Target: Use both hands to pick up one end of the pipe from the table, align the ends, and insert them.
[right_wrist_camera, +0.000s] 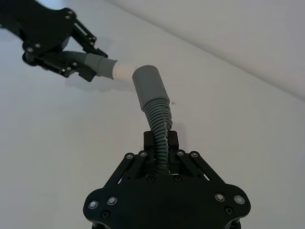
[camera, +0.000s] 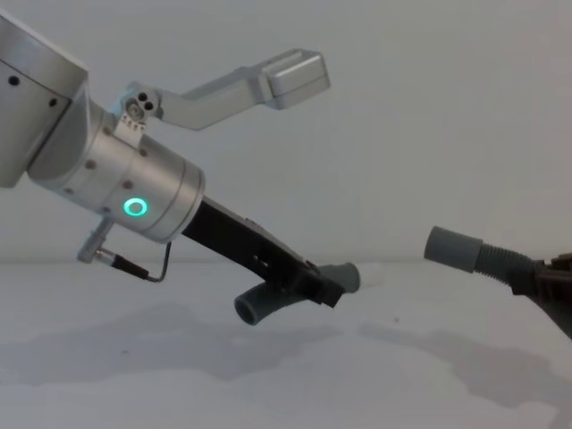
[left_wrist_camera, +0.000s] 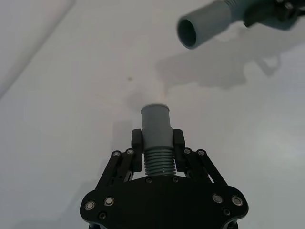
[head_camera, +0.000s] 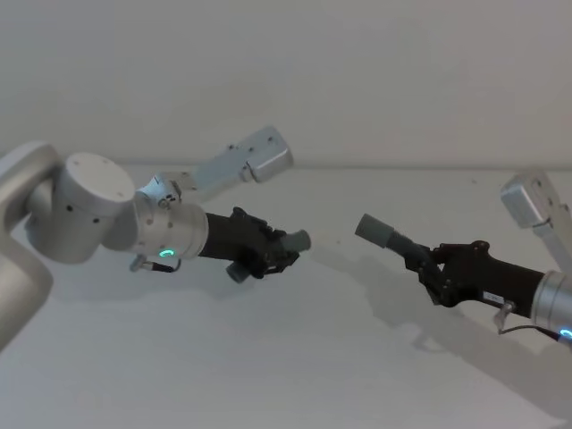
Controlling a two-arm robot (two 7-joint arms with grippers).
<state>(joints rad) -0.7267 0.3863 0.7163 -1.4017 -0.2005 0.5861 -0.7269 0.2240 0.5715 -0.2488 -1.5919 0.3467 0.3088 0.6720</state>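
Pipe pieces [left_wrist_camera: 157, 162] are being clamped by left gripper [head_camera: 268, 252] and right gripper [head_camera: 431, 266] (cuffs [left_wrist_camera: 156, 125] apart, askew), so jamming at the socket [right_wrist_camera: 148, 86] is being risked.

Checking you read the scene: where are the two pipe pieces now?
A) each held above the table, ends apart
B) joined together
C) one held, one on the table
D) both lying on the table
A: the left gripper holds the short piece, the right gripper the long piece, with a gap between them.
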